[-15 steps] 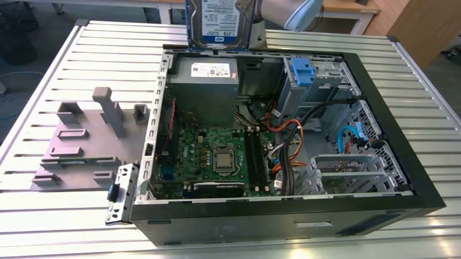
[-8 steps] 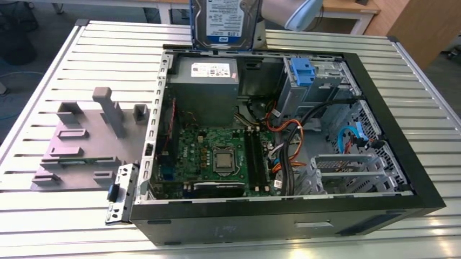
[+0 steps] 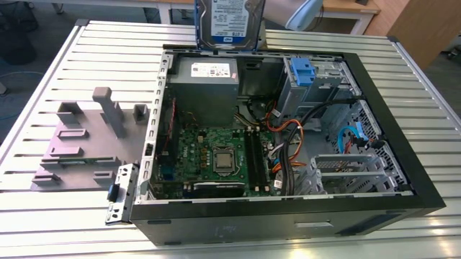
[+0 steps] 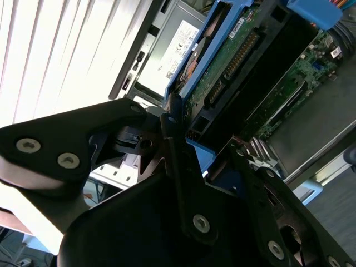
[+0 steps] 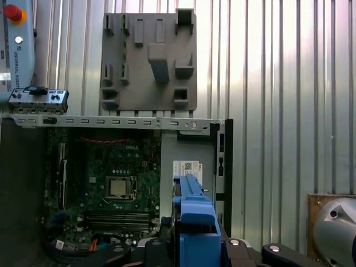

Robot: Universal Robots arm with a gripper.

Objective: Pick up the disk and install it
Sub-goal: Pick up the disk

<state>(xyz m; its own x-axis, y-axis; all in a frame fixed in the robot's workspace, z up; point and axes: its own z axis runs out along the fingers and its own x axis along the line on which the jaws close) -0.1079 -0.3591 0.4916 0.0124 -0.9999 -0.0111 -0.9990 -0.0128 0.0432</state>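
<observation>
The disk [image 3: 229,21], a silver drive with a white-and-blue label in a blue carrier, hangs upright above the far rim of the open computer case [image 3: 403,178] in the exterior view. In the second wrist view my gripper [image 4: 203,150] is shut on the disk [image 4: 222,72], whose green circuit-board underside and blue frame face the camera. In the first wrist view the disk's blue carrier edge [image 5: 194,222] stands between the black gripper parts [image 5: 194,253], above the case interior.
Inside the case are a grey power supply [image 3: 205,81], a motherboard [image 3: 216,156], cables [image 3: 288,135] and a blue bracket [image 3: 303,73] on the grey drive bay. A grey fixture plate [image 3: 86,140] lies on the slatted table [image 3: 72,226] at the exterior view's left.
</observation>
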